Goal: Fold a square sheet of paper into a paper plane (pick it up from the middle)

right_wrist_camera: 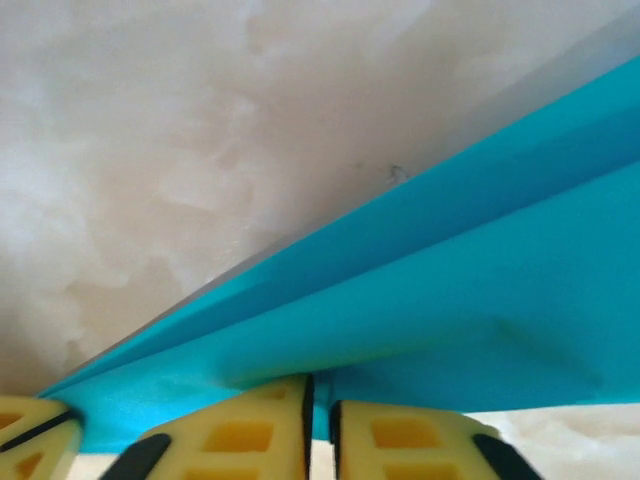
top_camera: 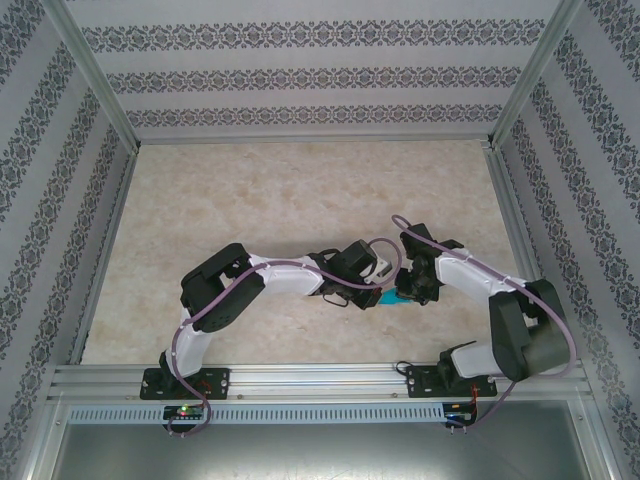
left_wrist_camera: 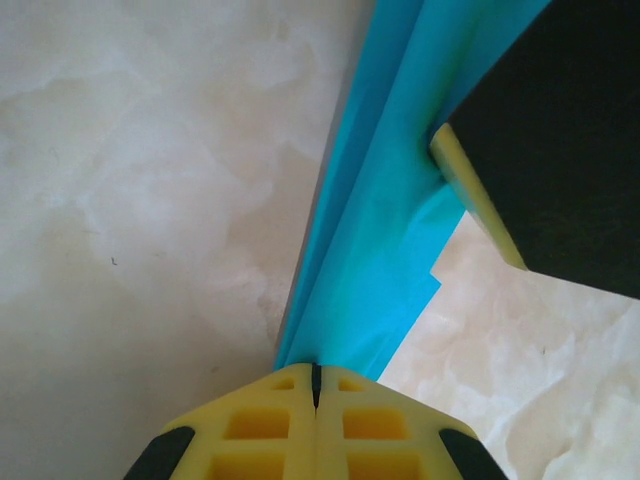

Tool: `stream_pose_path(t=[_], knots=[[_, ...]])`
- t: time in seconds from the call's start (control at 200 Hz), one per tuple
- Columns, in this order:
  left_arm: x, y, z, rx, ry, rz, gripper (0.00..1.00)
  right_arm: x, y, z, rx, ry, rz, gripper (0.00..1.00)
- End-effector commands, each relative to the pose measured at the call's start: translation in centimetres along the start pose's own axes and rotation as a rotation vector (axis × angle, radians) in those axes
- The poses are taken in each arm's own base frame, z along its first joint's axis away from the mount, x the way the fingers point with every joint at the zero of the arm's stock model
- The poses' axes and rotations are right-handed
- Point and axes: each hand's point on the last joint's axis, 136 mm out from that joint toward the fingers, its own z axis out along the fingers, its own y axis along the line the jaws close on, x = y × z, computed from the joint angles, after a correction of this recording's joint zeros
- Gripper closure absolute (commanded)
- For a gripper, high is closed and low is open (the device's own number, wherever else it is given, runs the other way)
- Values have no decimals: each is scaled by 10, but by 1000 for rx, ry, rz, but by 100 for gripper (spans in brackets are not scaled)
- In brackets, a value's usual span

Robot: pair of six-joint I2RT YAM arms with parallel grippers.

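Overhead view. Left arm (top_camera: 235, 285) is bent at the elbow and reaches in over the bench (top_camera: 300, 190). Left end effector (top_camera: 372, 296) is clenched on the paper plane (top_camera: 392, 298), which lies directly ahead of its fingertips. Cannot tell from above whether the paper touches the bench.

Left wrist view. Left end effector (left_wrist_camera: 315, 372) has its yellow fingertips pressed together with the seam closed. The narrow end of the paper plane (left_wrist_camera: 370, 250) comes straight out of that seam. The paper is turquoise and runs away from the fingertips, widening as it goes. It has several lengthwise layers, and the edge on the right is stepped. Marbled beige bench (left_wrist_camera: 130, 200) shows on both sides of it. Ahead and to the right is the black finger (left_wrist_camera: 560, 130) of the right end effector, and the corner of its yellow pad touches the paper.

Right wrist view. Right end effector (right_wrist_camera: 320, 395) has its yellow fingertips nearly together, a thin slit apart. The lower fold of the paper plane (right_wrist_camera: 450, 290) sits in that slit. Cannot tell whether the pads pinch it or merely flank it. The paper spans the view ahead of the fingertips with long creases. At its end to the left of the fingertips, another yellow fingertip touches it. Bench (right_wrist_camera: 150, 120) is blurred beyond.

Overhead view. Right end effector (top_camera: 408, 292) faces the left one with the paper between them. Right arm (top_camera: 520, 320) is folded back toward its base.
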Motion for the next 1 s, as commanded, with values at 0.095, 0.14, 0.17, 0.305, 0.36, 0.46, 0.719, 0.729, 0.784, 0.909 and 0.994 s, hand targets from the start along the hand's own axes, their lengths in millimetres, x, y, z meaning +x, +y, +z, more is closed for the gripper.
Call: stream_pose_path(t=[0.095, 0.14, 0.17, 0.305, 0.36, 0.46, 0.719, 0.729, 0.784, 0.909, 0.994], knots=[[63, 41, 13, -161, 173, -12, 100, 2, 18, -24, -215, -16, 58, 77], [65, 43, 14, -167, 177, -13, 100, 3, 21, -30, -272, -16, 79, 76], [66, 44, 14, -171, 179, -13, 100, 5, 25, -34, -306, -12, 85, 76], [68, 45, 15, -175, 181, -11, 100, 13, 34, -54, -381, -10, 84, 75], [69, 46, 15, -176, 182, -11, 100, 18, 34, -62, -390, -9, 82, 75], [69, 45, 16, -171, 181, -12, 100, 24, 32, -76, -393, -33, 84, 75], [68, 42, 16, -151, 169, -19, 100, -3, 51, -81, -530, -125, 182, 84], [67, 41, 16, -150, 167, -19, 100, -5, 52, -79, -534, -128, 188, 85], [67, 41, 15, -149, 165, -19, 100, -11, 54, -70, -549, -127, 217, 88], [69, 40, 14, -142, 160, -24, 100, -21, 52, -50, -543, -138, 268, 92], [70, 40, 14, -139, 160, -28, 100, -23, 47, -40, -532, -144, 295, 94]])
